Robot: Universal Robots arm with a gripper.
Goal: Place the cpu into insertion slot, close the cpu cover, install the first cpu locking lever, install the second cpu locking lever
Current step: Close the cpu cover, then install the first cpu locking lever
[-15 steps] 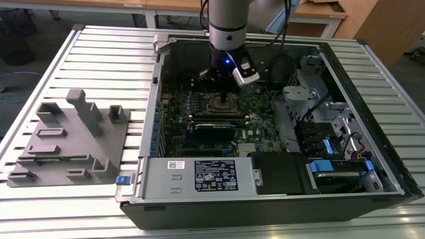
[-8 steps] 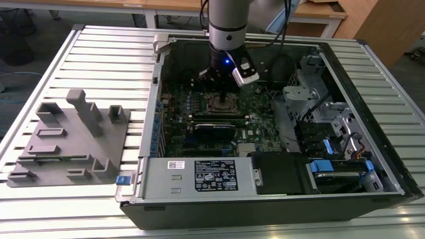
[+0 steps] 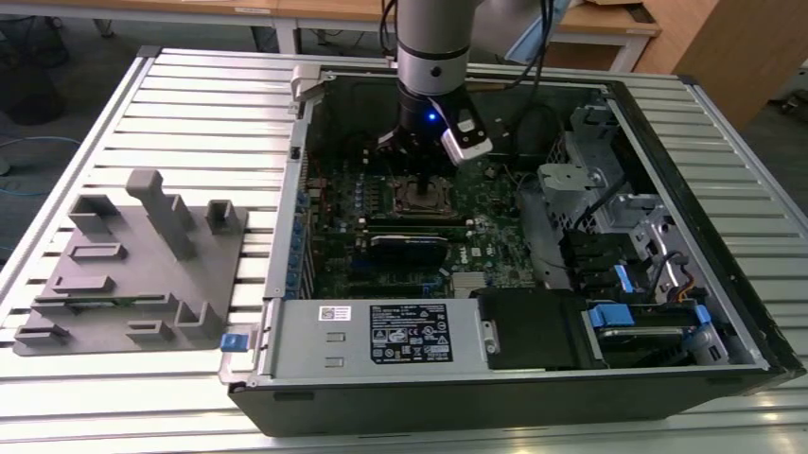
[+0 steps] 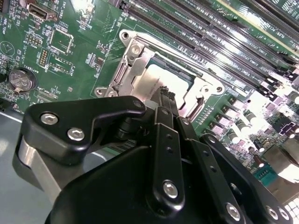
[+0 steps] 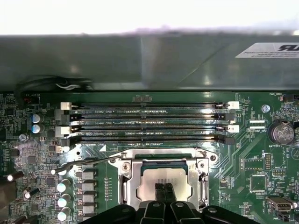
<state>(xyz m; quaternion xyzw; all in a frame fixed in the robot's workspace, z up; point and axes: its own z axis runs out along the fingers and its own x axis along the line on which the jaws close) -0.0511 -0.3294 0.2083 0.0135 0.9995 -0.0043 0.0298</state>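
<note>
The board [image 3: 486, 251] is green with fine pale tracing and white print. The cpu [image 5: 161, 177] is dull silver-grey with a dark teal edge, and the cover [image 5: 127, 184] round it is bright silver. The fingers [image 5: 159, 190] are black. The memory slots [image 5: 149, 122] are black with white end clips. The case [image 3: 505, 402] is black and carries a white label [image 3: 411, 333] printed in black. The latches [image 3: 610, 315] are blue. The fixture [image 3: 127, 274] is plain grey. The surface [image 3: 202, 104] is silvery, ribbed in parallel stripes. The arm [image 3: 436, 28] is silver-grey with a blue light.
</note>
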